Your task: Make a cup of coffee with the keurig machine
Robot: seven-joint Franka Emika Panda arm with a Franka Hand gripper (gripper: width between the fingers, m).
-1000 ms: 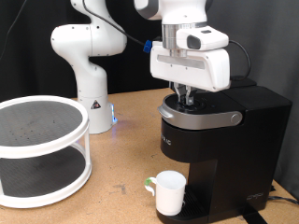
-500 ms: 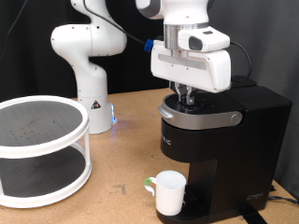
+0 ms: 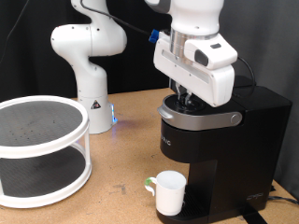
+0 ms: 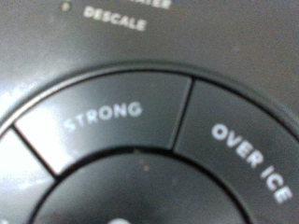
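Note:
The black keurig machine [image 3: 220, 140] stands at the exterior view's right with its lid down. The white cup [image 3: 169, 192] sits on its drip tray under the spout, handle toward the exterior view's left. My gripper [image 3: 188, 98] hangs from the white hand right above the machine's top, fingertips at or just over the button panel. The wrist view is filled by that panel [image 4: 140, 131], very close and blurred: a ring of buttons marked STRONG [image 4: 103, 114] and OVER ICE [image 4: 248, 161], with DESCALE printed above. My fingers do not show in the wrist view.
A white two-tier round rack [image 3: 37, 149] stands at the exterior view's left on the wooden table [image 3: 121, 149]. My own arm's white base [image 3: 89, 65] with a blue light stands at the back. A cable runs behind the machine.
The hand has tilted and shifted slightly toward the exterior view's right over the machine's top. The cup and machine have not moved.

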